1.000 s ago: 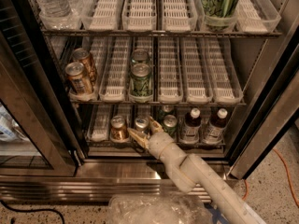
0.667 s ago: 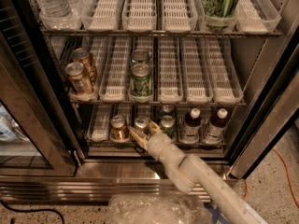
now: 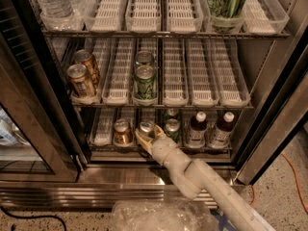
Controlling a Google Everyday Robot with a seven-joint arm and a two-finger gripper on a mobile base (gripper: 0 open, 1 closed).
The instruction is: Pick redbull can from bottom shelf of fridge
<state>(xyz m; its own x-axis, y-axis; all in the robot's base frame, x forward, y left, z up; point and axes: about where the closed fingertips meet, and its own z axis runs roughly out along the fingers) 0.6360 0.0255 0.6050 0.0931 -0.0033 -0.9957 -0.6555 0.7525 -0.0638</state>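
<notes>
My gripper sits at the near edge of the bottom shelf of the fridge, with the fingers closed on the redbull can. The redbull can stands between them, with a copper-brown can to its left and a green can to its right. I judge I should keep my grip on the slim can and lift it, clear of both neighbours.

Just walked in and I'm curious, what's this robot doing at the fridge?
The robot's arm reaches into the open fridge, with its gripper at the bottom shelf, right at the slim silver redbull can. The can stands in its lane between a copper-brown can and a green can, not yet lifted.
</notes>
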